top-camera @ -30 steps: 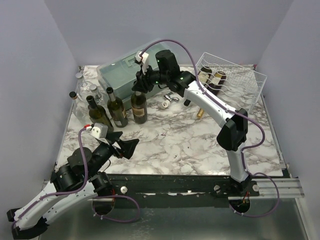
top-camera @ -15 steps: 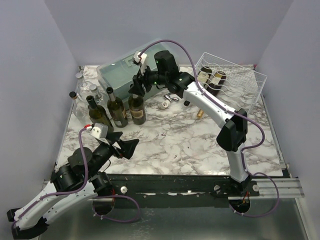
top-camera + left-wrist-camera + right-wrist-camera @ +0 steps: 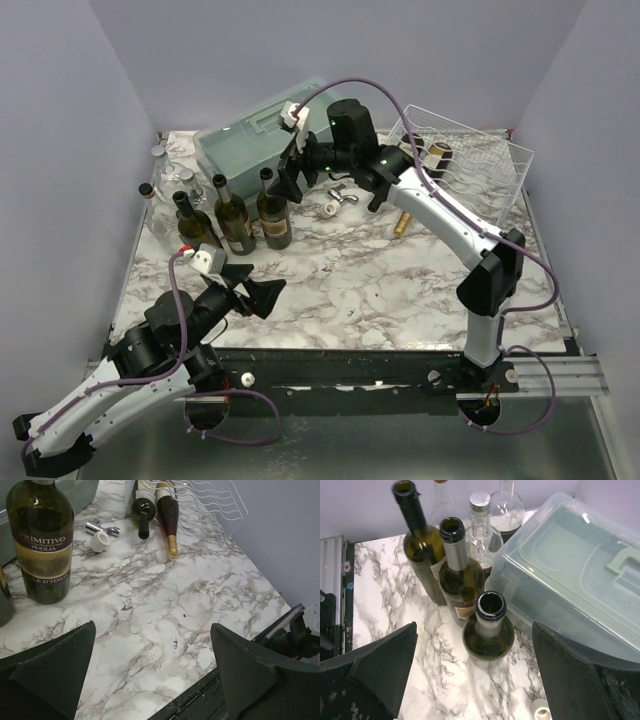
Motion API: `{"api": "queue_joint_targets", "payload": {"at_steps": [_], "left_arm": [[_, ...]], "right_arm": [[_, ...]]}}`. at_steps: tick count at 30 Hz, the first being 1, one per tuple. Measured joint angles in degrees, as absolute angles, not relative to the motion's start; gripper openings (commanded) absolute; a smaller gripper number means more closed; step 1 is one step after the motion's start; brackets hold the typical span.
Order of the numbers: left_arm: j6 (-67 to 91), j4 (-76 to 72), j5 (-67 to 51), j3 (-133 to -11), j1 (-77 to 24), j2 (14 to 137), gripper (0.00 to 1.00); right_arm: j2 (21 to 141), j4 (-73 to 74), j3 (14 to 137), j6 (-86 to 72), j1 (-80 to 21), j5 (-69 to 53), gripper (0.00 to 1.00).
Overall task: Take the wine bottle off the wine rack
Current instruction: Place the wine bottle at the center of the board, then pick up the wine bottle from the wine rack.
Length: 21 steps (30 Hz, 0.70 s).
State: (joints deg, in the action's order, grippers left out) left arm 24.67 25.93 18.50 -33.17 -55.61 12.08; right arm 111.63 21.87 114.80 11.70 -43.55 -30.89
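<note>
The right gripper (image 3: pixel 291 176) is held with its fingers spread wide, above and apart from an open-necked wine bottle (image 3: pixel 273 212). This bottle stands upright on the marble table (image 3: pixel 400 290), just beside a green toolbox (image 3: pixel 240 150). Two more bottles (image 3: pixel 144 507) are seen lying in the white wine rack (image 3: pixel 470 150), their bodies cut off at the left wrist view's top edge. The left gripper (image 3: pixel 256 294) is spread open, holding nothing.

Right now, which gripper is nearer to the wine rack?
Right. The right gripper hovers by the toolbox, left of the wine rack; the left gripper is far off, near the front-left.
</note>
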Motion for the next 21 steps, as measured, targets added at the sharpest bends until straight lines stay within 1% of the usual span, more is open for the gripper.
{"api": "queue_joint_targets", "payload": {"at_steps": [6,11,15,21], "left_arm": [[25.4,22.3,15.7,-31.9,-55.6,14.6,0.99],[26.1,18.9,13.5,-31.4,-55.6,17.7,0.99],[26.9,15.8,11.7,-31.4,-55.6,20.9,0.99],[28.3,12.3,9.0,-31.3,-55.5,25.8,0.99]], "right_arm": [[101.5,23.4,109.3,15.2,-43.5,-31.4,0.99],[95.6,24.0,103.9,17.8,-42.5,-32.8,0.99],[93.5,24.2,99.2,18.2,-40.4,-34.9,0.99],[89.7,23.4,90.7,16.6,-33.4,-39.3,0.99]]}}
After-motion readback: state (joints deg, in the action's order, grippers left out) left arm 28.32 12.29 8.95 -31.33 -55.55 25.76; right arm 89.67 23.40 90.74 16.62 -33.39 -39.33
